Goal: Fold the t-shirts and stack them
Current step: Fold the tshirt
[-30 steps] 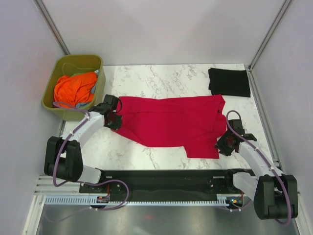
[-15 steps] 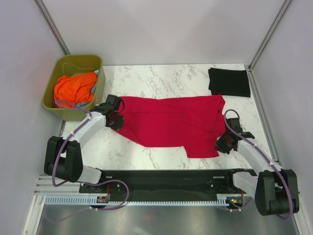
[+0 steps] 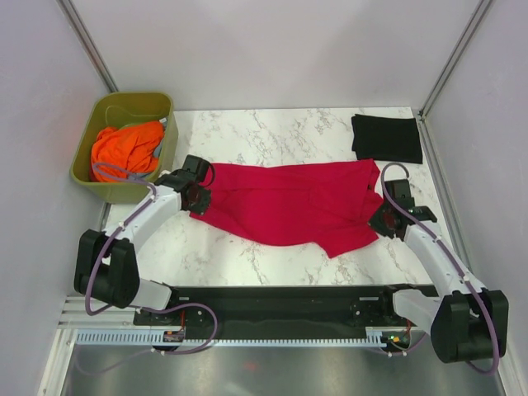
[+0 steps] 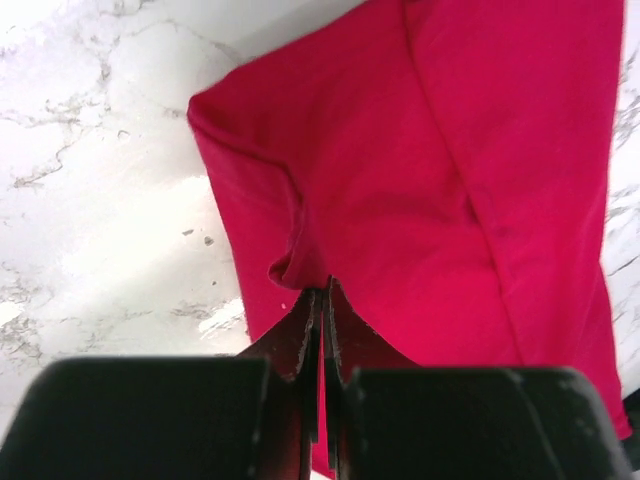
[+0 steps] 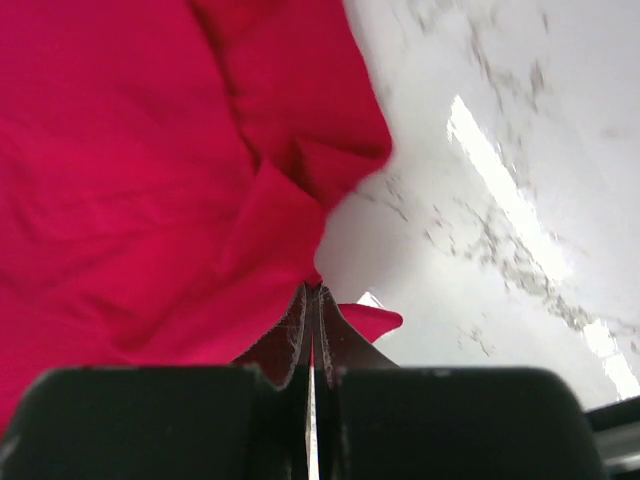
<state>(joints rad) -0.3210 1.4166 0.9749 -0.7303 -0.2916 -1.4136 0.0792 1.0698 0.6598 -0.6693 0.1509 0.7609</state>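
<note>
The crimson red t-shirt [image 3: 285,202] lies spread across the middle of the marble table [image 3: 272,132]. My left gripper [image 3: 195,200] is shut on the shirt's left edge, seen pinched in the left wrist view [image 4: 320,295]. My right gripper [image 3: 381,221] is shut on the shirt's right near edge, pinched in the right wrist view [image 5: 312,290], with the cloth lifted off the table. The black t-shirt [image 3: 387,137] lies folded at the far right corner.
An olive-green tub [image 3: 124,111] holding orange cloth [image 3: 124,150] stands off the table's far left corner. Bare marble shows in front of and behind the red shirt. Grey walls enclose the table on three sides.
The right gripper has moved away from the near edge, carrying the shirt's near edge with it. The right near corner of the shirt has lifted and pulled inward.
</note>
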